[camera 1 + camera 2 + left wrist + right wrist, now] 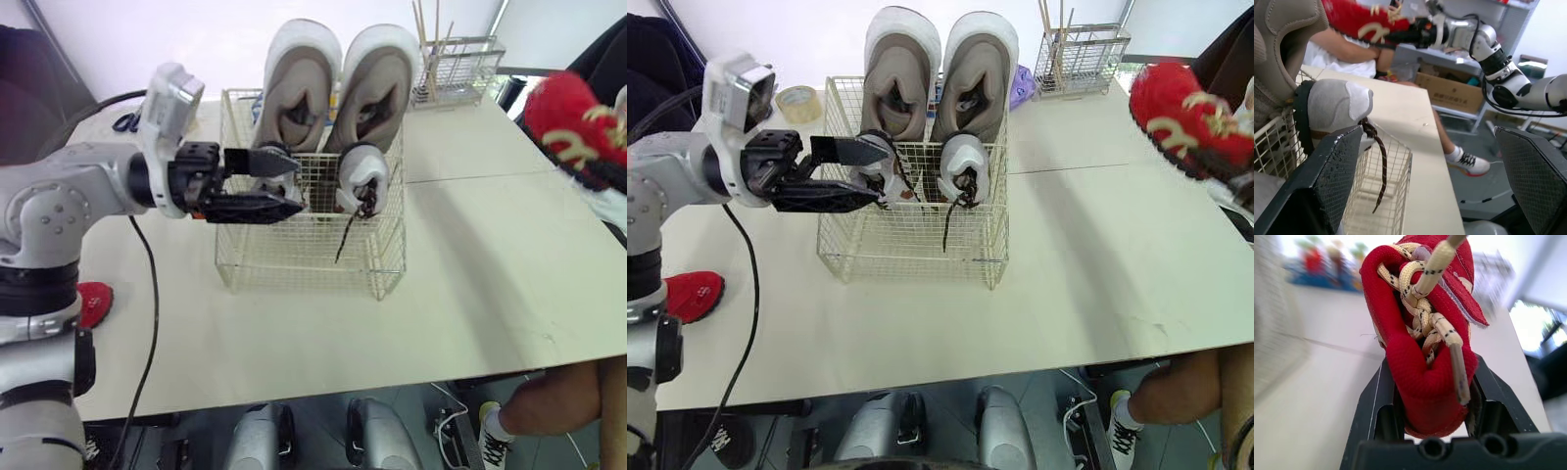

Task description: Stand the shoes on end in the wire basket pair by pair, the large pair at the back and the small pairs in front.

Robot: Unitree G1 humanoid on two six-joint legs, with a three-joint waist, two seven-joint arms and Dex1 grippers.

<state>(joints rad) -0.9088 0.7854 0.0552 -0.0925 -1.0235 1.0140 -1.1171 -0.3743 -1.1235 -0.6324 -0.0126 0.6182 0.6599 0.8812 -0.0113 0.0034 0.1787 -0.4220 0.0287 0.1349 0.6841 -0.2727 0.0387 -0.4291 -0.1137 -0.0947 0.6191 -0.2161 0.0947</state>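
The left claw (878, 174) is set at the front row of the wire basket (911, 257), with its two black fingers spread wide apart. Between the spread fingers a small white shoe (893, 168) is seen standing on end. Whether it is touched by either finger cannot be told. Just past the fingertips, the second small white shoe (966, 164) is stood upright beside the first, and a dark lace (945, 227) is hung from it down inside the basket. Further from the claw, at the back of the basket, the large beige pair (902, 78) is stood on end, side by side and rising well above the rim.

The basket is set on a pale table (1097, 274). Back along the left arm, well apart from the claw and near the table's edge, the other red shoe (694, 294) is laid flat. A roll of tape (800, 101) is placed beyond the arm, near the basket's back corner. On the far side of the basket from the claw, a wire rack (1083, 59) with thin sticks in it is seen.

The right claw (1431, 369) is closed on a red shoe (1410, 357) with cream laces, which is pinched between both fingers and carried in the air, well apart from the basket. Below that claw, beside the table, a person's leg (1176, 390) is seen.
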